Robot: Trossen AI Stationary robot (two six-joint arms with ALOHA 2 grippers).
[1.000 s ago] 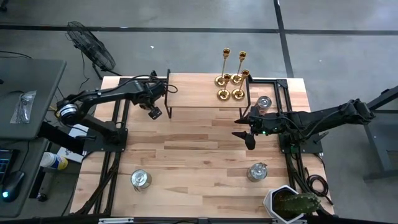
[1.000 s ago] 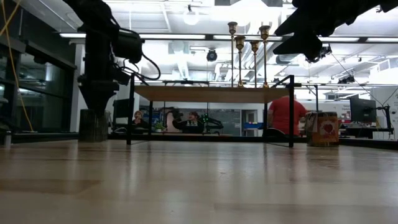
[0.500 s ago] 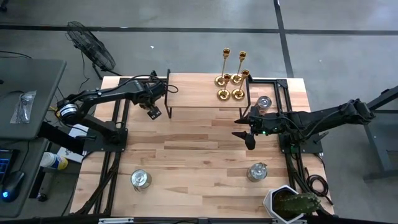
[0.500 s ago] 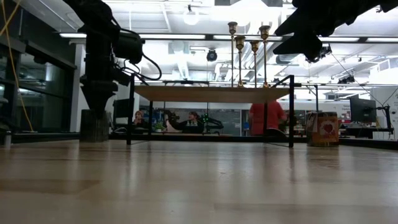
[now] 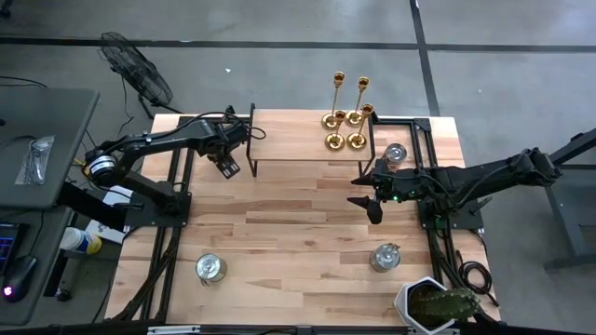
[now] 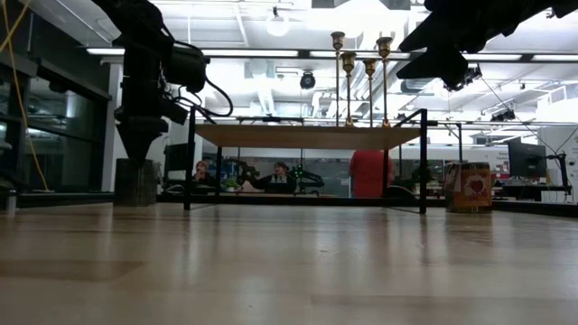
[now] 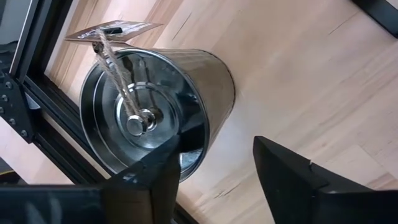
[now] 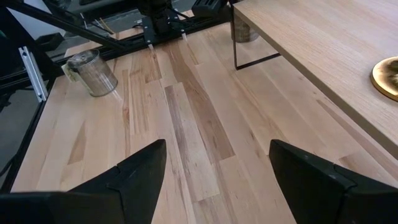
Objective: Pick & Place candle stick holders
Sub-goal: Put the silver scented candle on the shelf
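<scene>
Four candle stick holders stand clustered on the raised shelf; the nearer right gripper, fingers apart, should approach one stem squarely, while the left gripper is closing

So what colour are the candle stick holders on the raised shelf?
Shiny gold candle stick holders; clearest in the high view.

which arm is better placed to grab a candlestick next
Probably the right. Its open gripper hangs just in front of the raised shelf where the four candlesticks stand. The left gripper, now closing, sits at the shelf's far end over a metal jar.
</scene>
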